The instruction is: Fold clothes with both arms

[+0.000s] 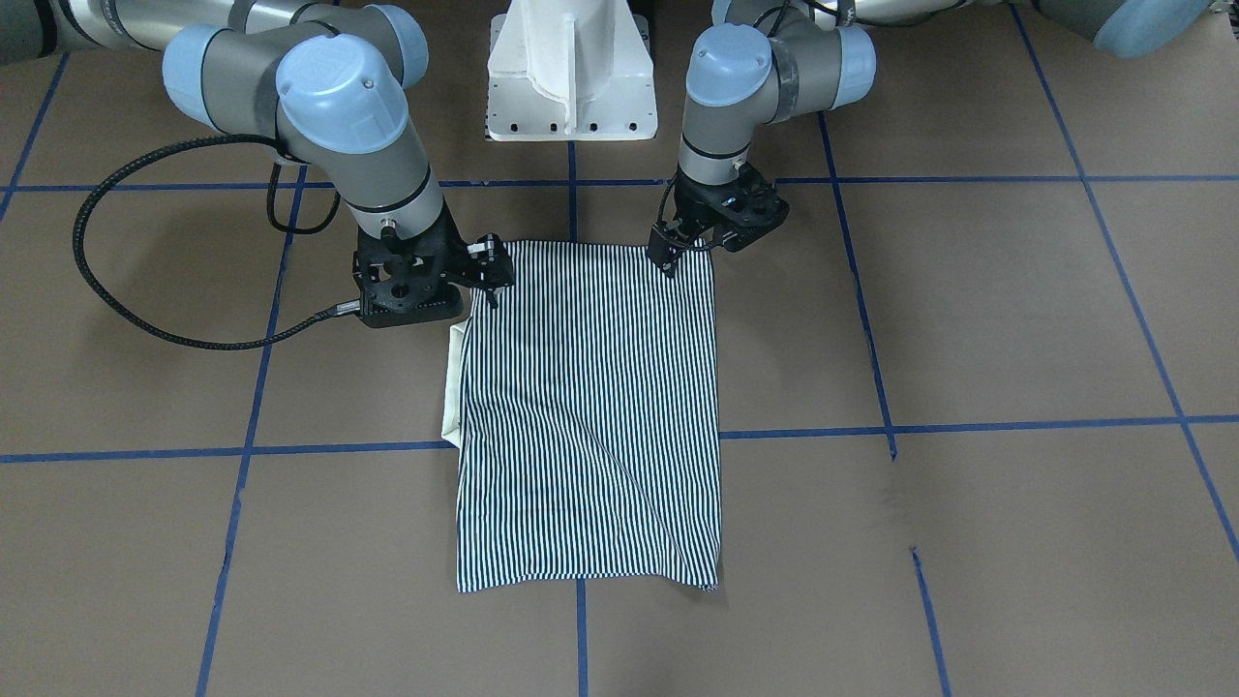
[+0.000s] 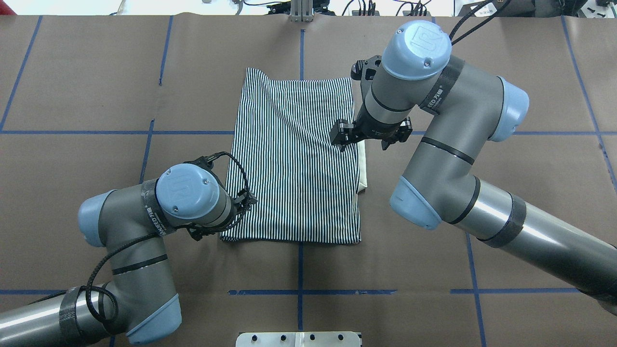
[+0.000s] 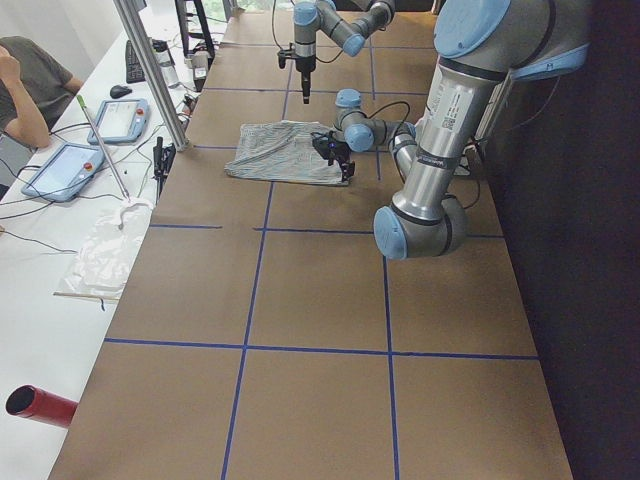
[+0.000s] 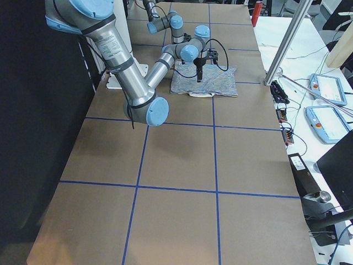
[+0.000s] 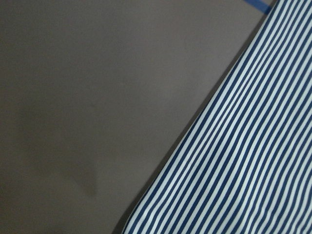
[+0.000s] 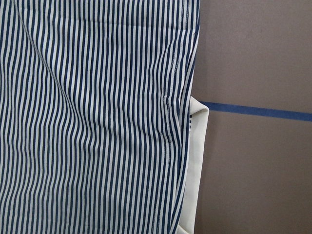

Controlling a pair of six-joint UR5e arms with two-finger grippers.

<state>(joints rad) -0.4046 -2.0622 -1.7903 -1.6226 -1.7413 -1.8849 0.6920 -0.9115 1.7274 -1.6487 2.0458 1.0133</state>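
The navy-and-white striped shirt [image 1: 590,416] [image 2: 294,159] lies folded into a flat, tall rectangle at the table's middle. Its cream collar [image 1: 451,387] [image 2: 361,168] [image 6: 195,170] pokes out from under the edge on my right side. My left gripper [image 1: 678,254] [image 2: 243,202] hangs low over the shirt's near-left corner, fingers apart and holding nothing. The left wrist view shows only the shirt's edge [image 5: 243,161] on brown table. My right gripper [image 1: 489,276] [image 2: 341,137] hovers higher over the right edge near the collar, also open and empty.
The white pedestal base [image 1: 571,77] stands just behind the shirt. Blue tape lines [image 1: 571,447] grid the brown table. In the side views, teach pendants [image 3: 60,170], a seated person [image 3: 30,80] and a metal post [image 3: 150,70] sit beyond the far edge.
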